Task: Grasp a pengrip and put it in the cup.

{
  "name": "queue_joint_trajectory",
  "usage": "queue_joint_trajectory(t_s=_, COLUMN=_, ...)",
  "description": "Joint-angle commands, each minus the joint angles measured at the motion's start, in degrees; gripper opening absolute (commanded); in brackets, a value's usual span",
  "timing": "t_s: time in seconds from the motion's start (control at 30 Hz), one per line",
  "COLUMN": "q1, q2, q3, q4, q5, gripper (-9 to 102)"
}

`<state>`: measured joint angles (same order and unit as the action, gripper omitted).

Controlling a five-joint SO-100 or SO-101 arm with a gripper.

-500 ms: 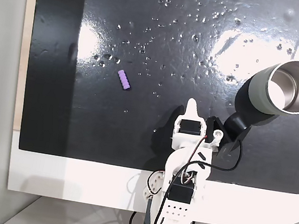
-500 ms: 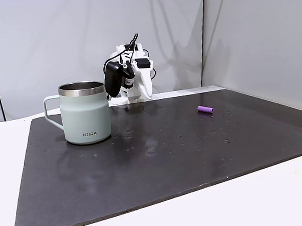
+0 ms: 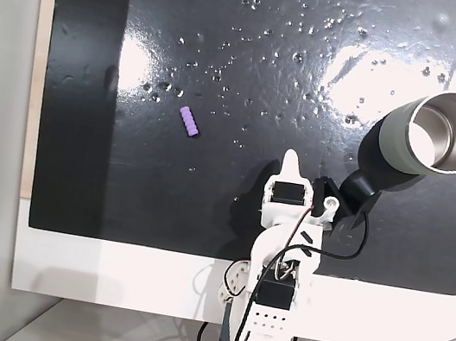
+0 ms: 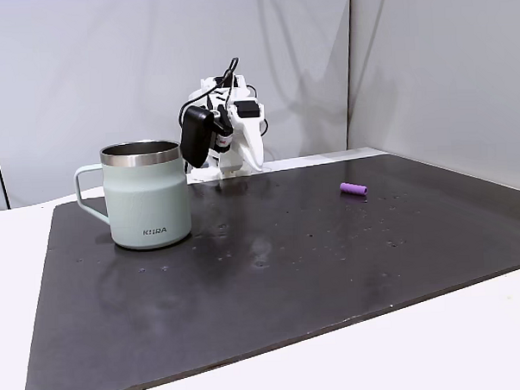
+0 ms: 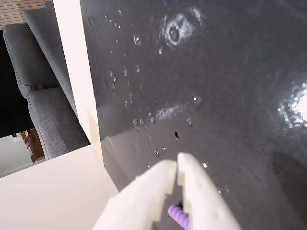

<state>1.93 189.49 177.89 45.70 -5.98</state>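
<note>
Change: you will find next to nothing moved since half a second ago — arm, pengrip and cup sit where they did in both fixed views.

Gripper (image 5: pixel 177 160): your wrist view shows the two white fingers pressed together at the tips, closed with nothing between them. In a fixed view from above, the white finger tip (image 3: pixel 291 157) points up the picture, over the near part of the mat.

Arm (image 4: pixel 227 132): folded back near its base at the mat's far edge in the side fixed view, with a black camera module hanging to the left of it in that picture, close to the cup.

Pengrip (image 3: pixel 189 122): a small light-purple ribbed cylinder lying flat on the mat, free of the gripper, to the left of and a little above the finger tip in the top-down fixed view. In the side fixed view it lies at the right (image 4: pixel 353 188), well apart from the cup. In your wrist view a bit of it (image 5: pixel 176 214) peeks out beneath the closed fingers — further along the mat, not held.

Cup (image 4: pixel 147 196): grey-green steel mug, upright, handle to the left in the side view; from above it stands at the right edge (image 3: pixel 438 133), shiny inside.

Mat (image 3: pixel 253 70): black, glossy, pitted with small dents, lying on a white table (image 4: pixel 473 332).
</note>
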Motion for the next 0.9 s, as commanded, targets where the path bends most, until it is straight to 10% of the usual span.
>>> queue_joint_trajectory(t_s=0.0, q1=-0.53, q2=0.62, q3=-0.26, q4=-1.49, q5=-0.97, gripper=0)
queue_joint_trajectory(t_s=0.33, q1=-3.52, q2=-1.58, q3=-10.72, q4=-1.76, q5=-18.02, gripper=0)
queue_joint_trajectory(t_s=0.87, q1=-15.03, q2=-62.93, q3=-72.86, q4=15.82, q5=-46.32, gripper=4)
